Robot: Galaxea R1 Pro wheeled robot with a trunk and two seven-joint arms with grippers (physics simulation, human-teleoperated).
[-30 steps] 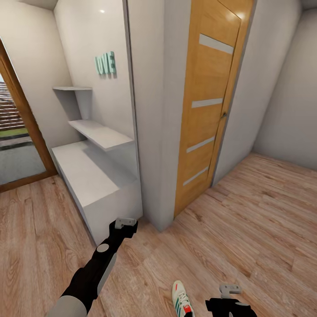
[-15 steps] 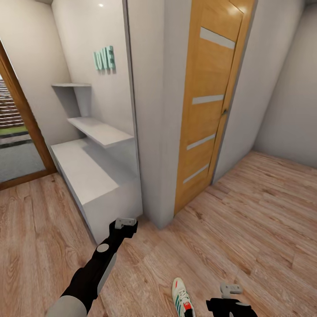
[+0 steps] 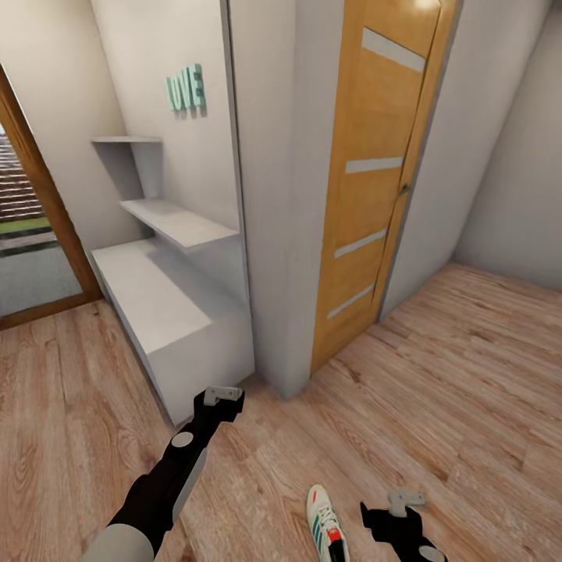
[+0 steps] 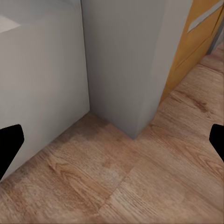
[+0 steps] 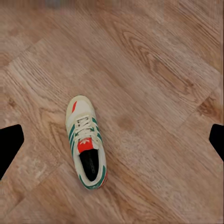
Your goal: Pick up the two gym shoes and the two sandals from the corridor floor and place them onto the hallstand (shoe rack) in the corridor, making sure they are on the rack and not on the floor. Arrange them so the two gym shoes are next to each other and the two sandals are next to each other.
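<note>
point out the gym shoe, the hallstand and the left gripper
gym shoe [image 5: 85, 142]: right wrist view, on the laces at mid-shoe.
hallstand [image 3: 152, 300]: head view, on the low bench top.
left gripper [image 3: 223, 395]: head view, at the fingertips.

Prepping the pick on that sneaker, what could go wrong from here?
1. The gym shoe lies flat on the corridor floor off-centre between the open right claw fingertips; closing now could miss or clip it.
2. The left claw hangs near the hallstand corner; a swing may hit it.

One upright gym shoe on corridor floor, hallstand well apart.
</note>
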